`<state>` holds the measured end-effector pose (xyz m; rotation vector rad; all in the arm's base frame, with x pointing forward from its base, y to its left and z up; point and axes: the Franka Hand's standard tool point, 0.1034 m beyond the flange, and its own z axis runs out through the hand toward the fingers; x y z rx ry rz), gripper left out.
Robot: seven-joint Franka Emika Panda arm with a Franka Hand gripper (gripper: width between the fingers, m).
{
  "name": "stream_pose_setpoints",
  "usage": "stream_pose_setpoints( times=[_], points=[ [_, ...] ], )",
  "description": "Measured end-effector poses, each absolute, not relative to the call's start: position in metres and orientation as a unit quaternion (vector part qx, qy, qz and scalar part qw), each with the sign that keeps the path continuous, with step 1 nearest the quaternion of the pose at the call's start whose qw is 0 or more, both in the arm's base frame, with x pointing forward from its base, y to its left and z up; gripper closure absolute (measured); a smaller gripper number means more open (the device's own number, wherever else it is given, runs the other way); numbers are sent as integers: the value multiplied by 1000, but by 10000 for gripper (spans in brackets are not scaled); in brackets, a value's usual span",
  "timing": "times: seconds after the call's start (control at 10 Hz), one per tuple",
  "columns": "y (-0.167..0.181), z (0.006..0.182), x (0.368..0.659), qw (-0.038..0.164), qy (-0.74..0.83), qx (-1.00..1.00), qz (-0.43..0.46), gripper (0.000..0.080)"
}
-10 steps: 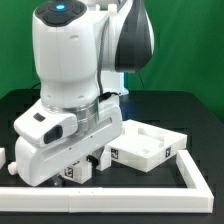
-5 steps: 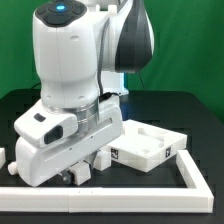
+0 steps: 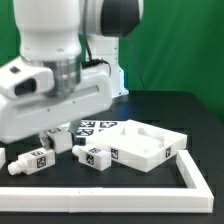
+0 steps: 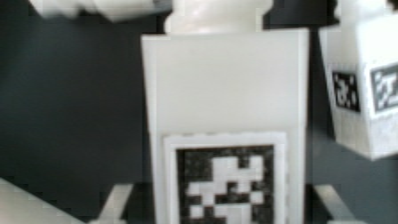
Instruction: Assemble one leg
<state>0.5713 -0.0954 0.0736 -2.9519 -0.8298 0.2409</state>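
My gripper [image 3: 48,146] is shut on a leg [image 3: 38,160], a small white block with a black-and-white tag. It holds the leg low over the black table at the exterior view's left. In the wrist view that leg [image 4: 221,110] fills the middle, its tag near my gripper [image 4: 222,208], with the jaws close on both sides. A second leg [image 3: 95,157] lies on the table next to the large white square panel [image 3: 150,146]. It also shows in the wrist view [image 4: 365,90]. A third white piece [image 3: 3,160] is cut off at the far left.
The marker board [image 3: 93,127] lies flat behind the panel. A white rail [image 3: 110,184] runs along the front and turns up the exterior view's right side. The arm's white body fills the upper left.
The arm has risen and swung to the exterior view's left. The tagged leg moved left and up with the gripper. The second leg, hidden before, is now uncovered.
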Motion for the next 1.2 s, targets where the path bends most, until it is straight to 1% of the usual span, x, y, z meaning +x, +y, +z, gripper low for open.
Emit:
stream_pose_setpoints(
  times=[0.1,0.6,0.7,0.8,0.9,1.0,1.1,1.2],
  points=[
    [-95,69,563,42,-255,-963,83,515],
    [-97,67,561,41,-253,-963,82,515],
    [-112,68,543,35,-238,-968,79,514],
    [-128,66,517,31,-220,-971,83,514],
    [-142,57,492,27,-208,-974,86,514],
    [-146,45,473,26,-186,-978,88,514],
    [-140,42,469,27,-166,-981,93,514],
    [-139,43,472,27,-175,-980,91,514]
  ],
)
